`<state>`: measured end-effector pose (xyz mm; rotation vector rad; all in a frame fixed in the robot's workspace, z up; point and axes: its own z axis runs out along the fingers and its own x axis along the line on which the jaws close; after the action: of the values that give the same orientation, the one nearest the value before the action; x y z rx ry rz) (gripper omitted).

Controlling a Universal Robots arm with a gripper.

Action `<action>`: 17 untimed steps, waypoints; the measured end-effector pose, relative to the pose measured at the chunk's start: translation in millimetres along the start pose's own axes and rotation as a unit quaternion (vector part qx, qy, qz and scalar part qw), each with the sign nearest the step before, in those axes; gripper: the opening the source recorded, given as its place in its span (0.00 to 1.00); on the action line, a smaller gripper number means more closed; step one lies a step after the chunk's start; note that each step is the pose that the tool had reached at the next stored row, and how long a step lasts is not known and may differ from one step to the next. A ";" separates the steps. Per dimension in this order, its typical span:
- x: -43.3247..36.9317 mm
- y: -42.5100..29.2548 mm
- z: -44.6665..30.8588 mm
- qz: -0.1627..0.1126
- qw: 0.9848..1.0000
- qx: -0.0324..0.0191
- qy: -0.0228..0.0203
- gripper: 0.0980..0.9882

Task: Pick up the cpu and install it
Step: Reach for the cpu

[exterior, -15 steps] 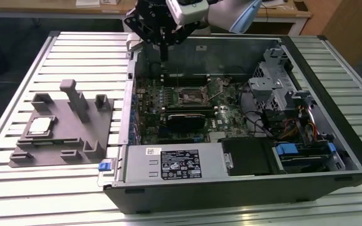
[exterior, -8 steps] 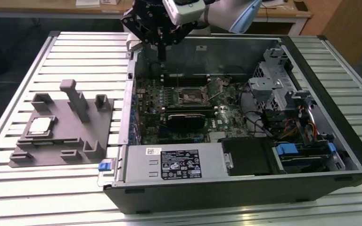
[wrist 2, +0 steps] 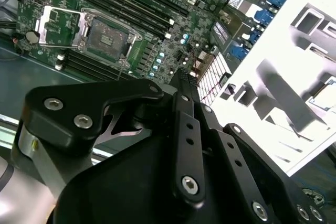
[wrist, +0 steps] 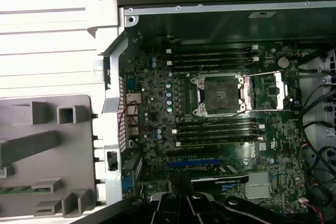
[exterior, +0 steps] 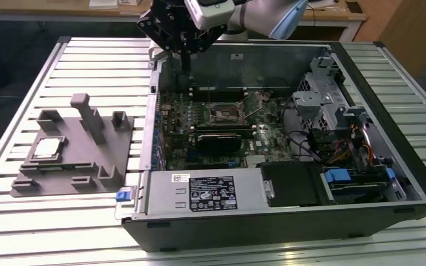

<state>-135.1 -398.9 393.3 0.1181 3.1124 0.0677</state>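
Above the case (exterior: 272, 233) edge, pincer (exterior: 187, 65) hangs clenched, empty, well apart from cpu (exterior: 48, 147) on fixture (exterior: 84, 152); pickup unstarted, calls for opening.

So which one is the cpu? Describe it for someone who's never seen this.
Find the grey plate at the exterior view's left, beside the open computer case. On it lies the cpu, the only flat silvery square among grey blocks.
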 end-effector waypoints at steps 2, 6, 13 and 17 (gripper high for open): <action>2.0 -0.2 -0.1 0.000 1.000 0.000 0.000 0.01; 6.2 -0.5 -0.2 0.000 1.000 0.000 0.000 0.01; 14.7 -1.1 -0.4 0.000 1.000 0.000 0.000 0.01; 20.6 -1.6 -0.6 0.000 1.000 0.000 -0.001 0.01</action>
<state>-155.8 -398.9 393.3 0.1179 3.1108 0.0678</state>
